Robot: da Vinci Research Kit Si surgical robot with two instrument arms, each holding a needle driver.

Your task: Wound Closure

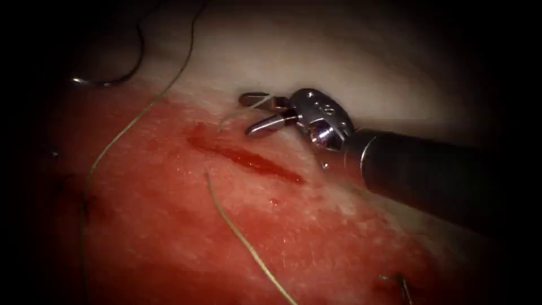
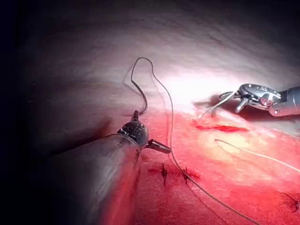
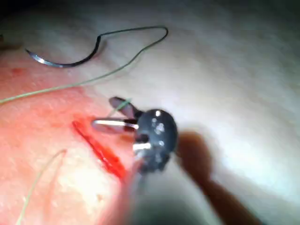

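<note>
Right tool (image 1: 257, 113), nearest, hangs just past the cut's (image 1: 245, 159) far end, jaws part open, a short thread (image 1: 240, 112) end crossing between them, not clearly gripped. Needle (image 1: 107, 79) lies free on tissue (image 1: 316, 237), well left of the cut, unheld; left tool (image 2: 154, 144), open and empty, sits nearer it.

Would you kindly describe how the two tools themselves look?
The right tool has a dark cylindrical shaft, a rounded shiny metal wrist with small engraved marks and a reddish reflection, and two slim silver fingers. The left tool has a dark, thick shaft, a dark rounded wrist and short dark fingers.
</note>
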